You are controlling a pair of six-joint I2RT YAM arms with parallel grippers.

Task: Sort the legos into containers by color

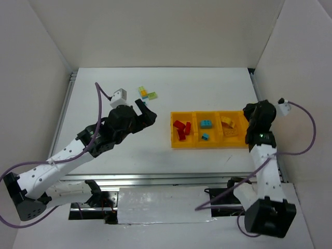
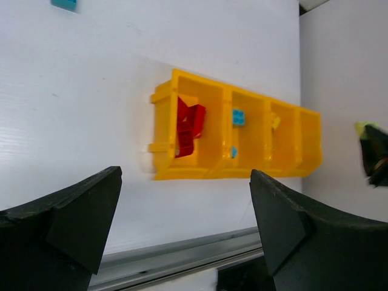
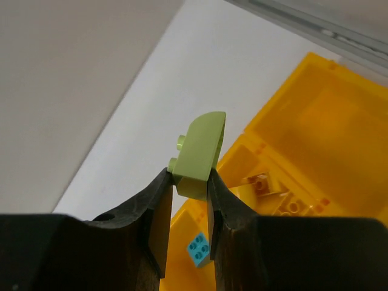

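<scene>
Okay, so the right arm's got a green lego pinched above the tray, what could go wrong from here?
The right gripper pinches the green brick only by its lower end, so it may twist or slip out early. It seems to hang near the wall between the orange bricks and the bare end compartment; released here, it could land among the orange ones.

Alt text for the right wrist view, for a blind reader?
The right gripper pinches a pale green lego between its black fingers. Behind it, the yellow tray holds orange bricks in one compartment and a teal brick in the next.
</scene>
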